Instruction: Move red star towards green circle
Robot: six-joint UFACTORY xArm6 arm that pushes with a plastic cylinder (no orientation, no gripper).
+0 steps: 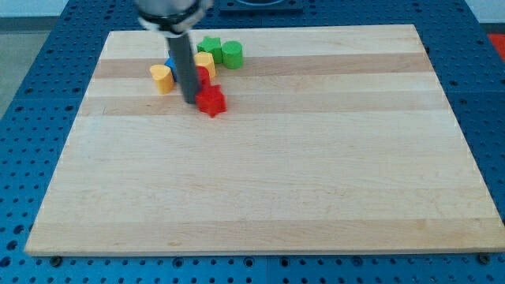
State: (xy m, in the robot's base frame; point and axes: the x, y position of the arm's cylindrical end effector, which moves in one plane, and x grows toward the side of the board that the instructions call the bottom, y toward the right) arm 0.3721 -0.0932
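Note:
The red star [212,102] lies on the wooden board [260,158] near the view's top left. My tip [192,102] touches its left side; the rod rises from there to the view's top. The green circle [232,54], a short green cylinder, stands up and to the right of the star, a short way off. A green star [210,45] sits just left of the green circle.
A yellow block [206,62] lies left of the green circle. Another red block [203,76] sits just right of the rod. A yellow heart-like block [162,79] lies left of the rod, and a blue block [170,63] peeks out behind the rod.

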